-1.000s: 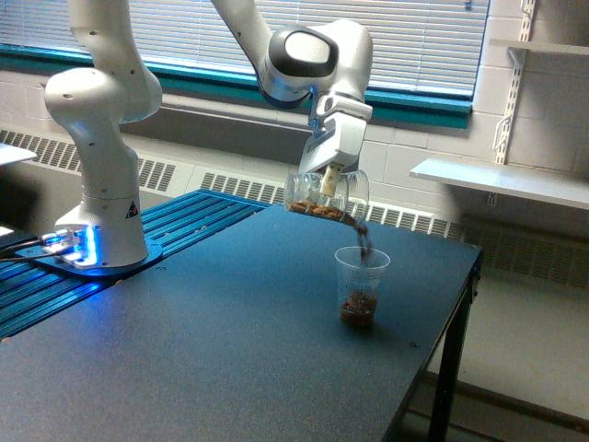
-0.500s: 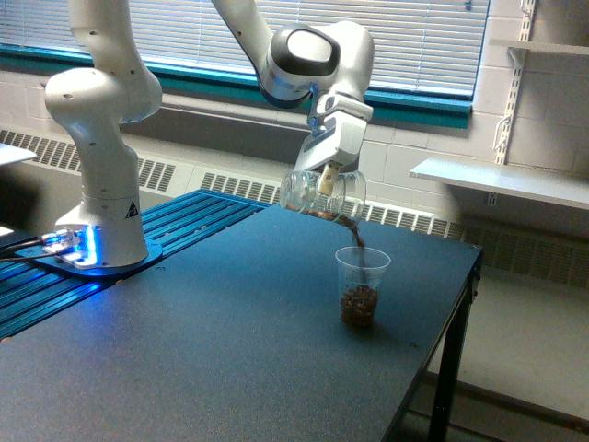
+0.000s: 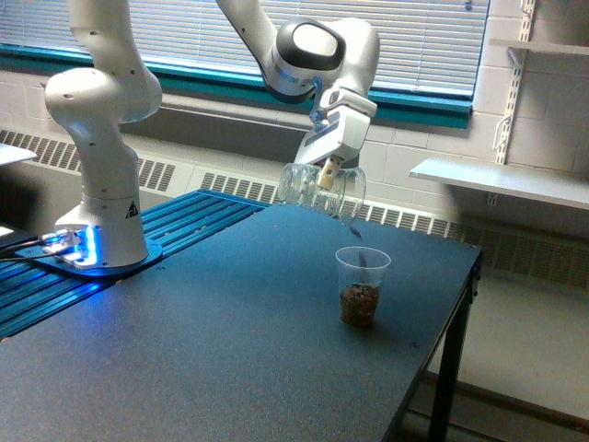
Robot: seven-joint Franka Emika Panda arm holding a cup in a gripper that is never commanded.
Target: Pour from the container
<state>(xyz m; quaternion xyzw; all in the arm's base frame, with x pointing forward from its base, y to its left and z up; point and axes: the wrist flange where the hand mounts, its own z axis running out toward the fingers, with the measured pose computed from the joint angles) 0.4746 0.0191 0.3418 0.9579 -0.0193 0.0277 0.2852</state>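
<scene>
1. under your arm lies a dark, matte table top (image 3: pixel 230 350), with a black leg showing at the exterior view's right corner.
2. at the exterior view's left, the arm's white base (image 3: pixel 101 239) stands on a round plate beside blue ribbed panels (image 3: pixel 175 230), and you can see blue light glowing at its foot.
3. behind the table you have a pale block wall, a window with closed white blinds (image 3: pixel 414 41) above a teal sill, and a long radiator grille low on the wall.
4. on the exterior view's right, a white shelf (image 3: pixel 502 180) juts from the wall on slotted rails.
5. a small dark triangular sticker sits on the base column; you cannot read any writing on it, and nothing else legible shows.
6. your gripper (image 3: pixel 329 170) is clamped on the container (image 3: pixel 320 189), which hangs in the air tipped past level, its mouth turned down toward the exterior view's right.
7. the container looks nearly empty; a few brown bits fall just below its mouth.
8. below it, apart from it, a slimmer clear cup (image 3: pixel 361 285) stands upright on the table with brown pieces filling its lower part.
</scene>
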